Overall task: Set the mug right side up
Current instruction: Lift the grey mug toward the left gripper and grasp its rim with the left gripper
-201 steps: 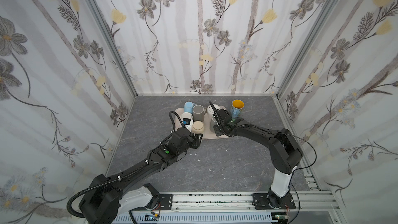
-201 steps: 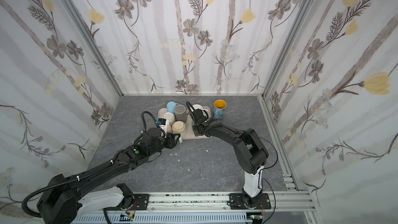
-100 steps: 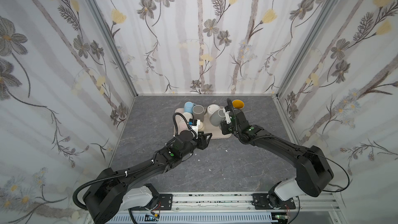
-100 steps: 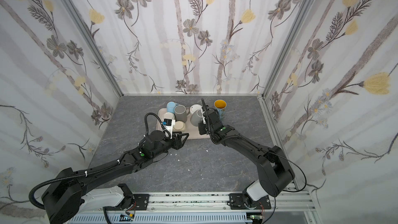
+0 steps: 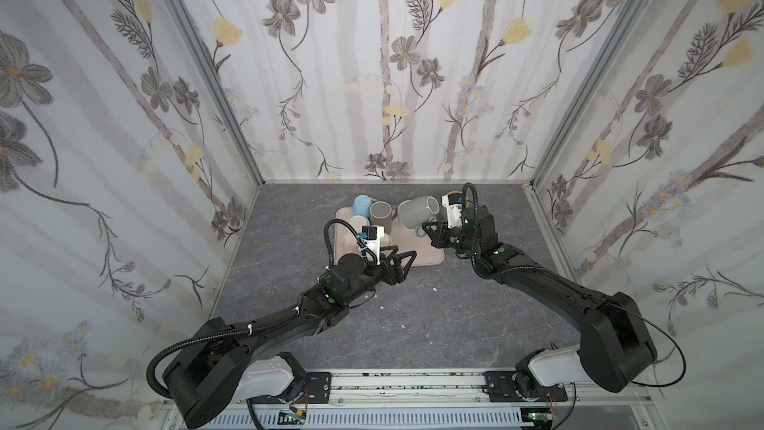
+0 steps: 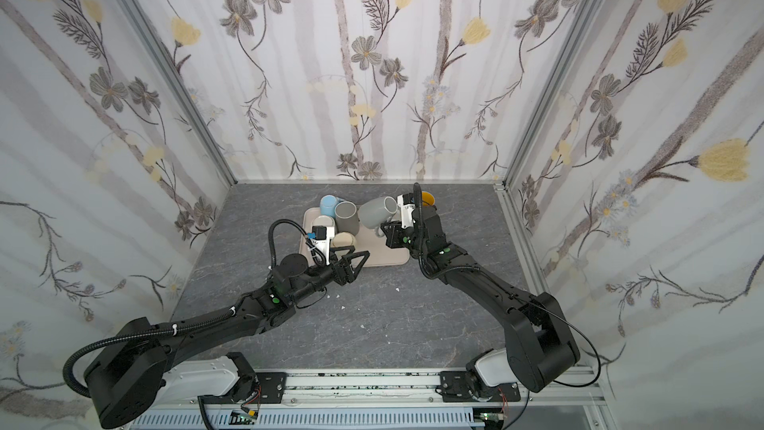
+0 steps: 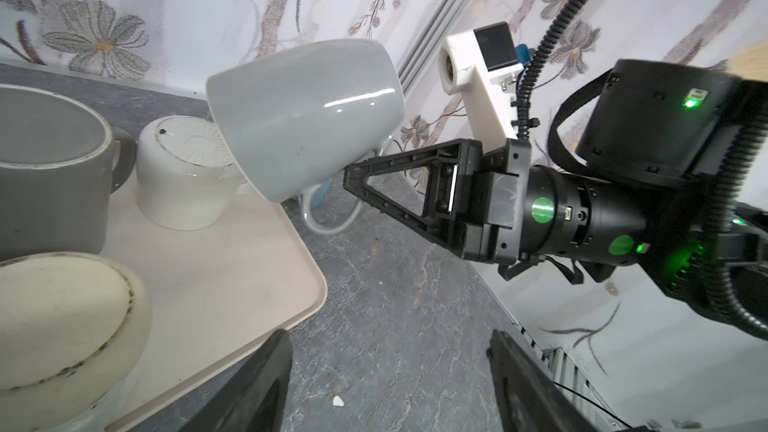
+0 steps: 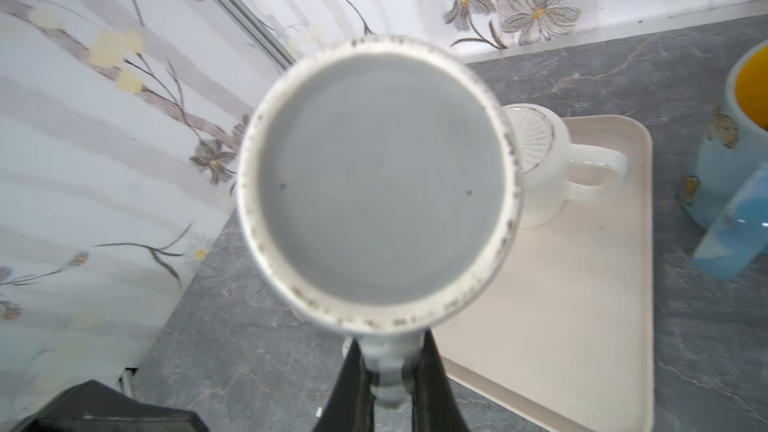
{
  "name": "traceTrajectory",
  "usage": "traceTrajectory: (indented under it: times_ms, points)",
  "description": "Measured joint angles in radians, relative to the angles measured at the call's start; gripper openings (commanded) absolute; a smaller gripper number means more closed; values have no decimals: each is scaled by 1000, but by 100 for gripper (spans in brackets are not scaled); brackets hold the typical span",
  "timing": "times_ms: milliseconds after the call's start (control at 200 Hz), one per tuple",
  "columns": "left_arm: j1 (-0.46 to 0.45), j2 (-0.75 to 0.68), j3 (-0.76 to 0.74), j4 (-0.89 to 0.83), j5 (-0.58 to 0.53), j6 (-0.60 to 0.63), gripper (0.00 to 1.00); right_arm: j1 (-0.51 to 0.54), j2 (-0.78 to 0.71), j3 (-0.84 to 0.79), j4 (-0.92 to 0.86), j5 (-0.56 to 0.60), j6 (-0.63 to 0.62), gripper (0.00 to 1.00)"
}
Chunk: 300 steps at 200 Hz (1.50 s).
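Right pincer: my right pincer [image 8: 388, 371] is closed tight on the handle of the pale grey mug [image 5: 417, 210]; nothing else supports the mug.
Left pincer: my left pincer [image 5: 403, 252] is spread open and empty, hovering over the near edge of the tray [image 5: 419, 252], apart from the mug.
Mug: it hangs in the air above the far right part of the tray, touching nothing. It lies roughly on its side, with its base toward my right wrist camera and its mouth toward the other mugs and a little downward.
Neighbours: an upturned white mug [image 7: 183, 176] sits close under it, a dark grey mug [image 7: 45, 168] is beside that, and a cream mug [image 7: 62, 313] is nearer my left pincer. A blue mug [image 8: 727, 160] stands off the tray.
Step in hand: bringing the mug over to my open left pincer for a handover. I judge the turn less than half done.
Doing it well: I should hold the handle firmly, since the body hangs off to one side and could swivel in the grip. I should make the handover up high, clear of the white mug. I should let go only once my left pincer has a firm hold.
Risk: clipping a neighbour, or the mug slipping partway through the handover.
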State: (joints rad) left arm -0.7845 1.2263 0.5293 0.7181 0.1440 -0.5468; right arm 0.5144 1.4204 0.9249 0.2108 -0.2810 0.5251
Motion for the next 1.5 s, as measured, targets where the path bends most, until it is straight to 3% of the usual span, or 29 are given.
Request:
traceTrajectory:
  times_ms: [170, 500, 704, 979, 1079, 1174, 1219, 1274, 1344, 1499]
  points:
    - [58, 8, -19, 105, 72, -97, 76, -9, 0, -11, 131, -100, 87, 0]
    - [171, 100, -37, 357, 239, -345, 66, -10, 30, -30, 430, -310, 237, 0]
    - [212, 108, 8, 431, 288, -392, 57, -8, 40, -49, 586, -430, 316, 0]
    - [218, 148, 88, 468, 336, -398, 43, 0, 64, -56, 731, -510, 386, 0]
    - [218, 168, 102, 503, 357, -411, 33, 0, 77, -58, 777, -533, 415, 0]
    - [218, 181, 113, 517, 365, -422, 0, 0, 80, -60, 817, -539, 439, 0]
    - [222, 186, 119, 521, 378, -420, 0, -2, 80, -60, 837, -546, 463, 0]
    - [220, 189, 125, 530, 390, -413, 0, -4, 73, -68, 848, -547, 479, 7]
    - [218, 195, 131, 530, 401, -414, 0, -4, 54, -85, 848, -537, 473, 23]
    - [203, 205, 152, 502, 409, -421, 0, -9, -2, -112, 792, -515, 391, 51]
